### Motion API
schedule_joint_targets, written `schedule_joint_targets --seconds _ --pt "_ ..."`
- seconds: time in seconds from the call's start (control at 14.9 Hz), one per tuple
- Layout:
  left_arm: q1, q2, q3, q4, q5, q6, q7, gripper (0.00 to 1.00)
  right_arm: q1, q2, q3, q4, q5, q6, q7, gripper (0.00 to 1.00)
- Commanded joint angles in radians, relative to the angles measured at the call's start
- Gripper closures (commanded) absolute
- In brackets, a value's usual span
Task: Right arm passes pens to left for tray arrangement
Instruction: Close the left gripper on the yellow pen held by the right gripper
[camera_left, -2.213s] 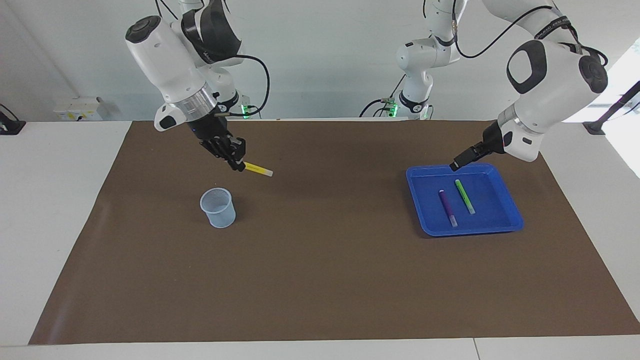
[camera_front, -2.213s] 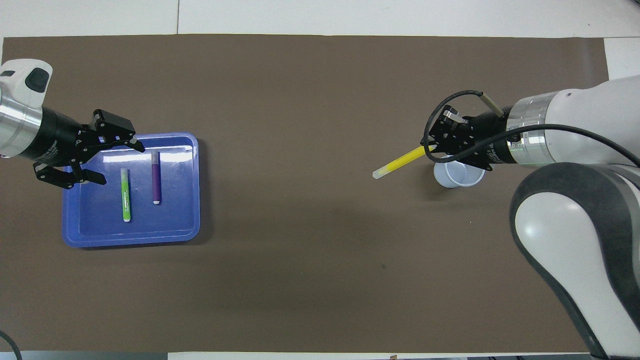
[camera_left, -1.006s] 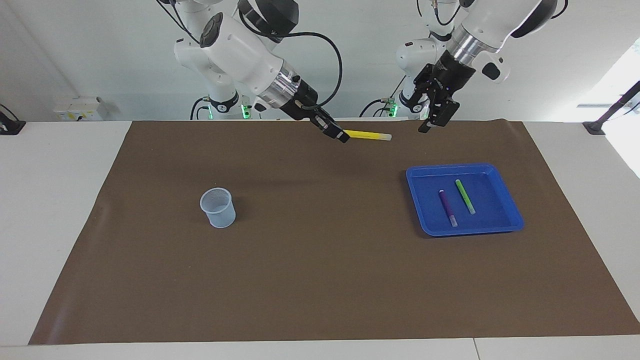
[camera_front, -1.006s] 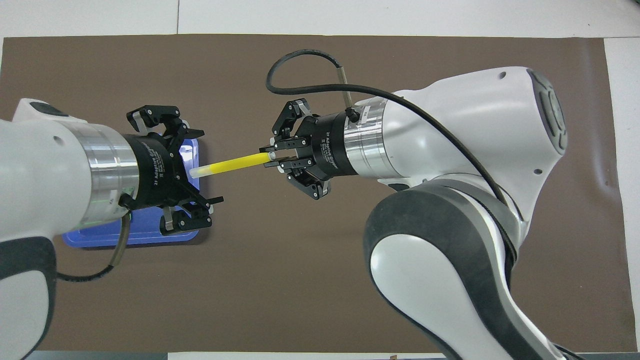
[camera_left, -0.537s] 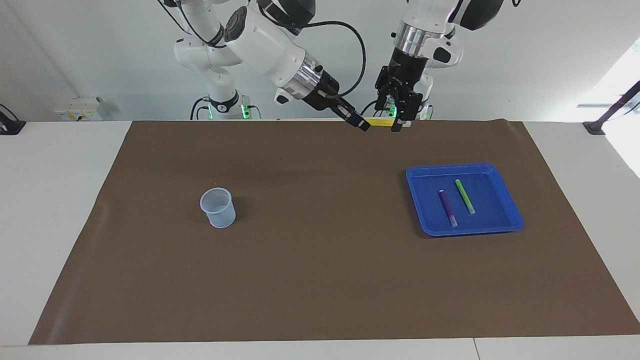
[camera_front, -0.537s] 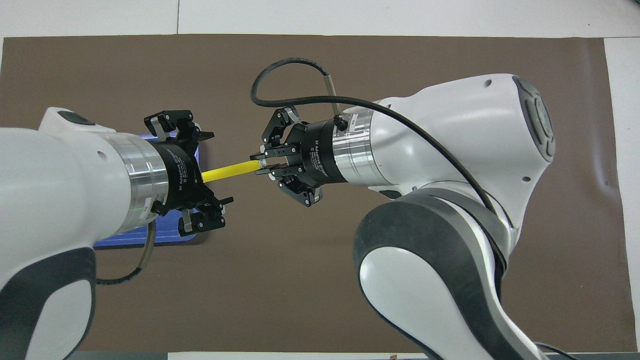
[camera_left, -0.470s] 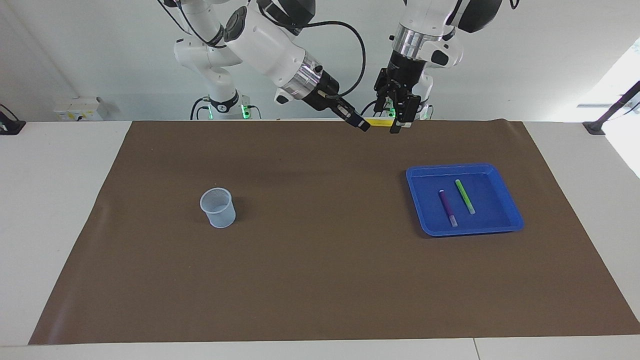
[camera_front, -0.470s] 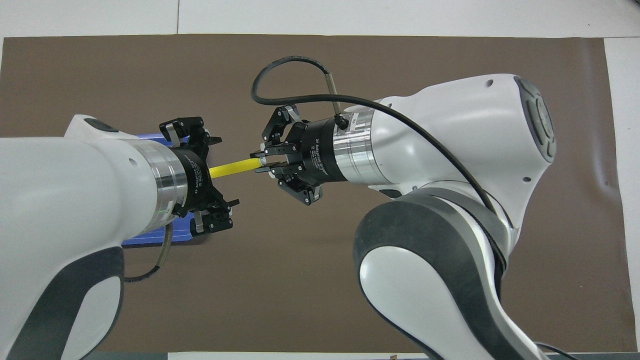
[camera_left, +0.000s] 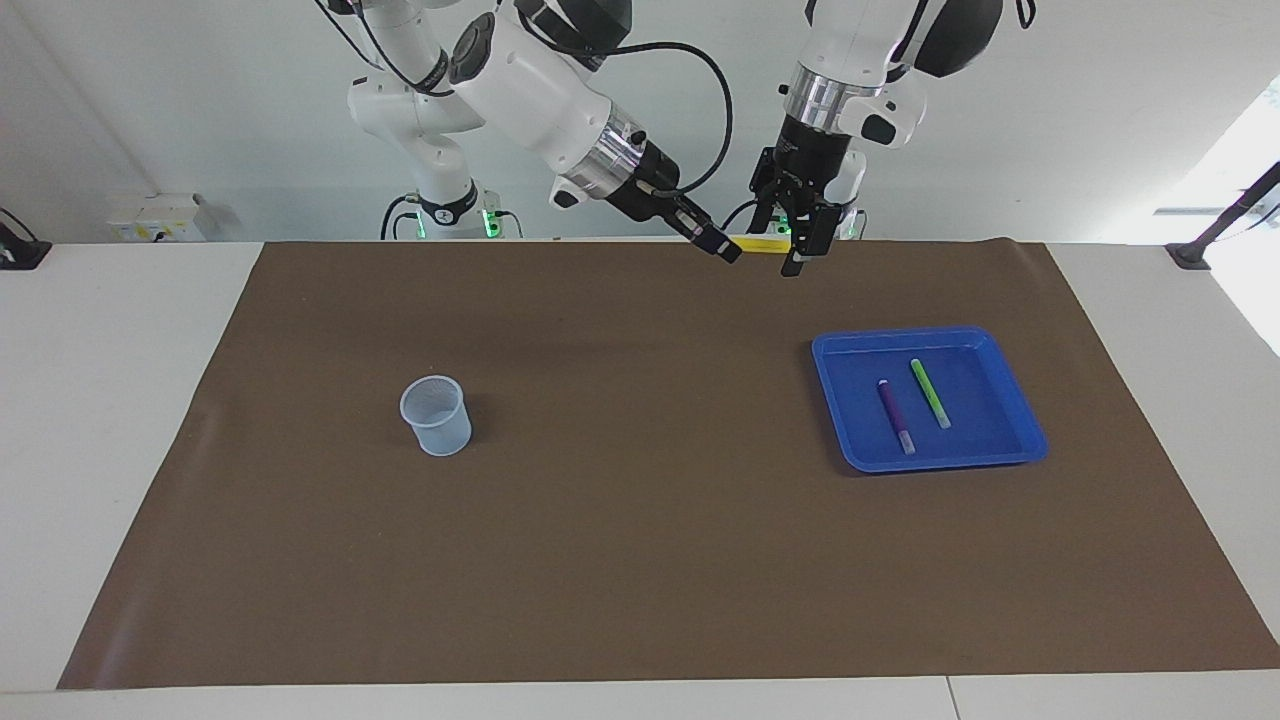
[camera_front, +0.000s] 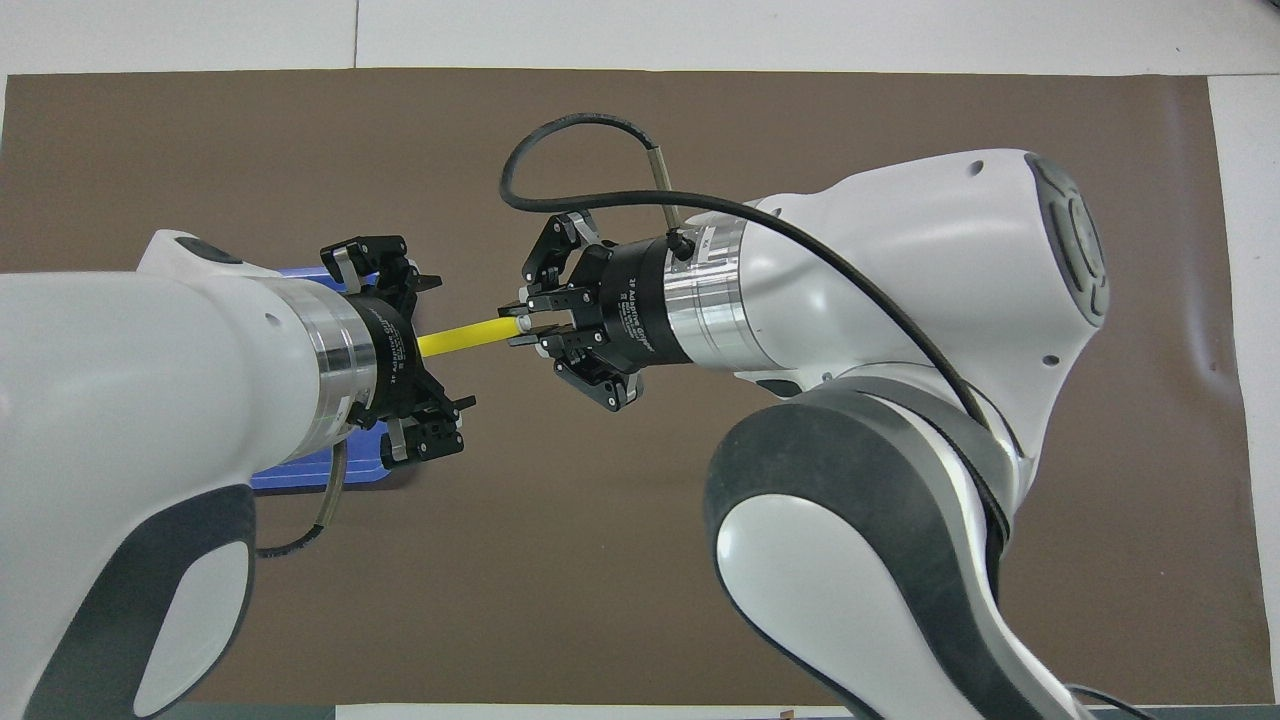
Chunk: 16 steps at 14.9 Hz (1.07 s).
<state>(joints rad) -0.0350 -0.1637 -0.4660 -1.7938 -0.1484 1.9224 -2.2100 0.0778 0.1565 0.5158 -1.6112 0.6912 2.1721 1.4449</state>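
Handing over mid-air: right gripper (camera_left: 722, 247) clamped on yellow pen (camera_left: 760, 245), whose free end sits between the spread fingers of left gripper (camera_left: 795, 242), not yet closed. Below that gripper, purple pen (camera_left: 895, 413) and green pen (camera_left: 930, 393) already lie in tray (camera_left: 1020, 448); only yellow remains.

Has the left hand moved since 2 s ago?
Yes. The left hand was over the tray; now it is up off the tray, toward the table's middle, around the yellow pen in the right hand.
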Motion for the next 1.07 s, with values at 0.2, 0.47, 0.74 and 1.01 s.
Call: schedule_joint_targets --seconds 0.2,0.47,0.74,1.01 --pt "-0.002 -0.010 0.009 0.005 0.018 -0.005 -0.007 0.24 0.002 0.012 0.009 0.010 0.001 0.025 0.008 1.00" --pt "-0.002 -0.014 0.009 0.013 0.018 -0.008 -0.007 0.29 0.002 0.012 0.009 0.008 0.001 0.026 0.006 1.00" --pt "-0.002 -0.016 0.010 0.013 0.018 -0.006 -0.007 0.42 0.000 0.012 0.009 0.007 0.001 0.025 0.005 1.00" --pt "-0.002 -0.017 0.012 0.011 0.018 -0.005 -0.005 1.00 0.002 0.012 0.009 0.007 -0.001 0.025 0.005 1.00"
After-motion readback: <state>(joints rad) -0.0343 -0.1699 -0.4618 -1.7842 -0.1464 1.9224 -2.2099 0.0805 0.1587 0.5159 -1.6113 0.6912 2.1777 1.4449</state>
